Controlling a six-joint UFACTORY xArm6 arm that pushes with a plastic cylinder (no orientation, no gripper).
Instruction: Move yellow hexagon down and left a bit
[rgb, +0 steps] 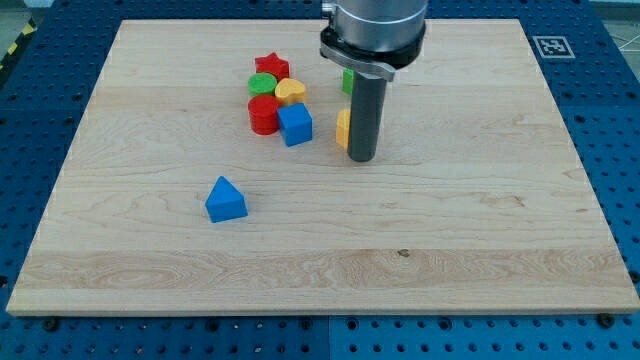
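The yellow hexagon (342, 128) lies near the board's upper middle, mostly hidden behind my rod. Only its left edge shows. My tip (362, 158) rests on the board right against the hexagon's lower right side. A green block (347, 80) shows partly behind the rod, above the hexagon; its shape is hidden.
To the left of the rod is a cluster: red star (271, 68), green cylinder (263, 84), yellow heart-like block (290, 91), red cylinder (264, 114) and blue cube (295, 124). A blue triangular block (226, 199) lies alone lower left on the wooden board (450, 220).
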